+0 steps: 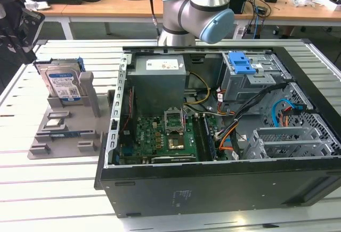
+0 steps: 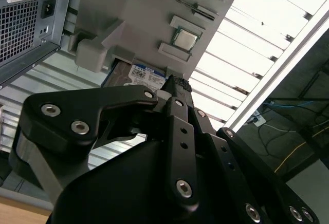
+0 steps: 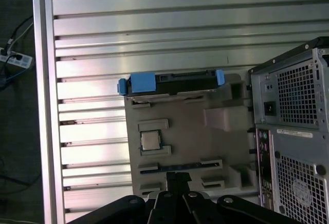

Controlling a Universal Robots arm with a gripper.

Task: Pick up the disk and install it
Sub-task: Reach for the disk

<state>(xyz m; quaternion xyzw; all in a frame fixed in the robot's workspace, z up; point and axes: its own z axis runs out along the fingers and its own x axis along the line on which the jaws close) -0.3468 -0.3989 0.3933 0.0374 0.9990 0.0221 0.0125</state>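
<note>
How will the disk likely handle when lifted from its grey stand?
The disk looks like a rigid metal slab, so probably stiff and dense. Standing on edge in the grey stand, it may tip if nudged sideways.

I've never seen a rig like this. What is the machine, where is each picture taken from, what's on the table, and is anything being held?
The machine is one robot arm with a gripper at its end. The exterior view looks at the slatted metal table from off the arm; both wrist views come from cameras riding near the gripper. On the table lie an open computer case and a grey plastic holder. The disk, silver in a blue bracket, stands upright in that holder, not yet picked up. The gripper hangs above the holder, apart from the disk.
</note>
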